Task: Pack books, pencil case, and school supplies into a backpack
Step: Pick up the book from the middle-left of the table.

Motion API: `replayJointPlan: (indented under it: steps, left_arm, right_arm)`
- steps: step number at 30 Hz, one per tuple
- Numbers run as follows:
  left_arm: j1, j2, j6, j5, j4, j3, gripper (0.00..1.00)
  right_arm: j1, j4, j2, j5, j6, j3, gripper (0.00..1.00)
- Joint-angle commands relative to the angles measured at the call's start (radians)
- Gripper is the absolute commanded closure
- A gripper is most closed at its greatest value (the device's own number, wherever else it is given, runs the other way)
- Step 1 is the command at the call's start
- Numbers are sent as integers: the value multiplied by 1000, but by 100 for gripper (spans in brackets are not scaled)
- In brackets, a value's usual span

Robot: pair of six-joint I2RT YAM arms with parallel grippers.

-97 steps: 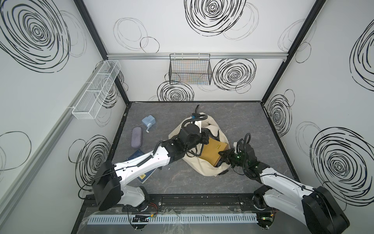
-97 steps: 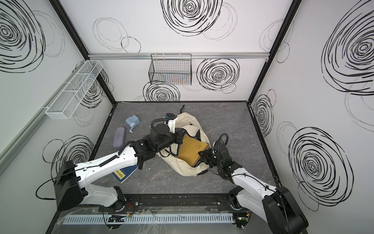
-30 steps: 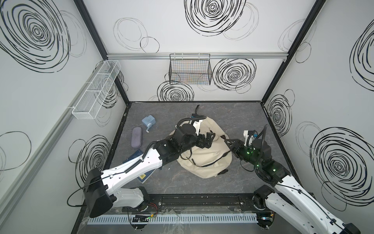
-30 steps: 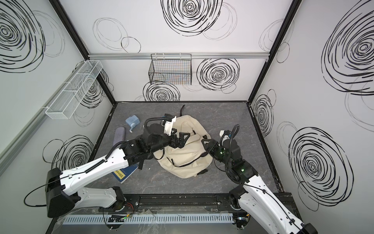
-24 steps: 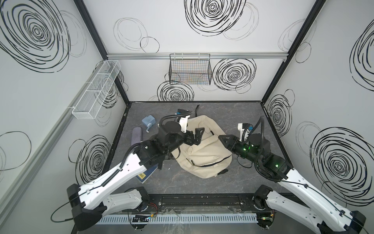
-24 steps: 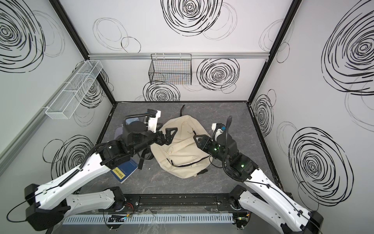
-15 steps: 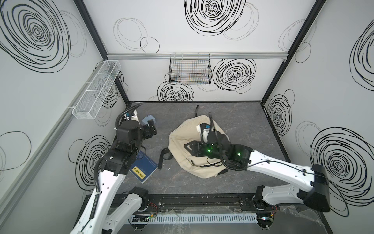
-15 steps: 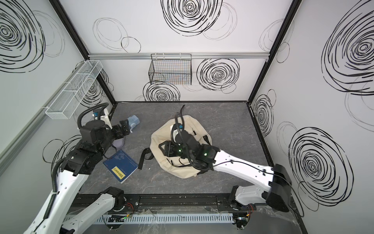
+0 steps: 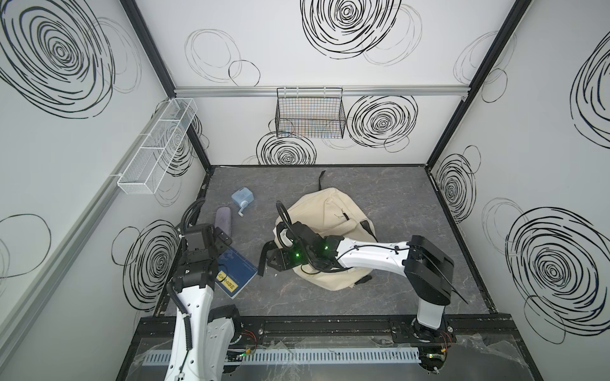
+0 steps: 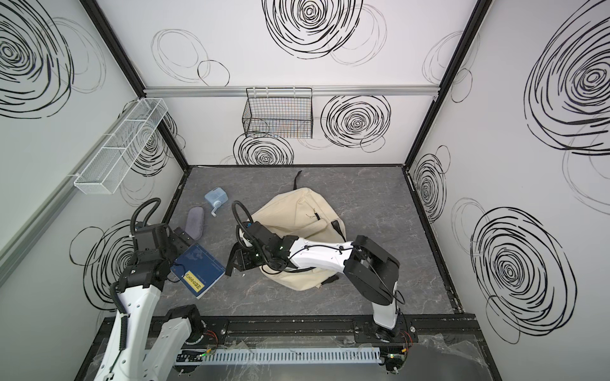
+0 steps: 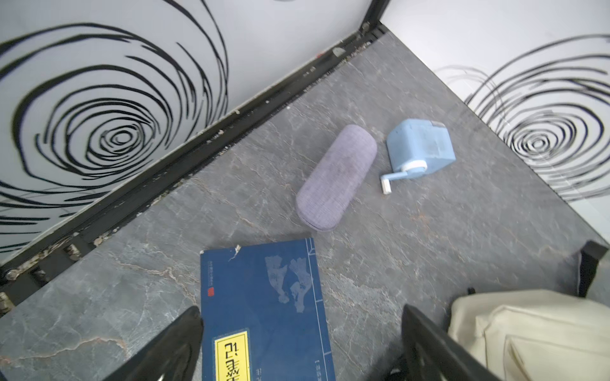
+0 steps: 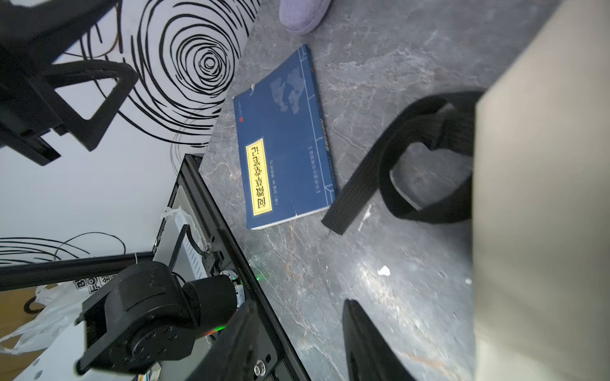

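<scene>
The left gripper [image 11: 301, 311] hangs wide open over the blue book [image 9: 236, 270], which lies flat on the table [image 9: 396, 198] near the bag [image 9: 330, 214]. It should come down at the book's edge and pinch. The right gripper [image 12: 297, 306] is open and empty, by the bag.

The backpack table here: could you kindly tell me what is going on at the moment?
Two robot arms are packing school things into the cream backpack, which lies on the table. The left gripper hangs open over the navy book, not yet gripping it. The right gripper reaches past the backpack's edge beside a black strap, jaws apart and empty. The purple pencil case and blue sharpener lie beyond the book, unpacked.
</scene>
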Motion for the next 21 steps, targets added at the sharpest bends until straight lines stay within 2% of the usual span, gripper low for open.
replayJointPlan:
  steps: [1, 3, 9, 15, 21]
  left_arm:
    - [68, -13, -88, -14, 44, -15, 4]
    - [104, -18, -108, 43, 69, -45, 4]
    - [121, -1, -181, 104, 163, -162, 4]
    - [119, 15, -228, 106, 260, -296, 4]
    - [93, 69, -252, 64, 303, -345, 4]
  right_arm:
    - [-16, 41, 74, -77, -64, 80, 54]
    - [-23, 17, 140, -110, -81, 138, 55]
    - [-14, -78, 327, -124, -149, 349, 56]
    - [-15, -149, 448, -112, -187, 487, 55]
    - [-23, -224, 541, -124, -201, 583, 55]
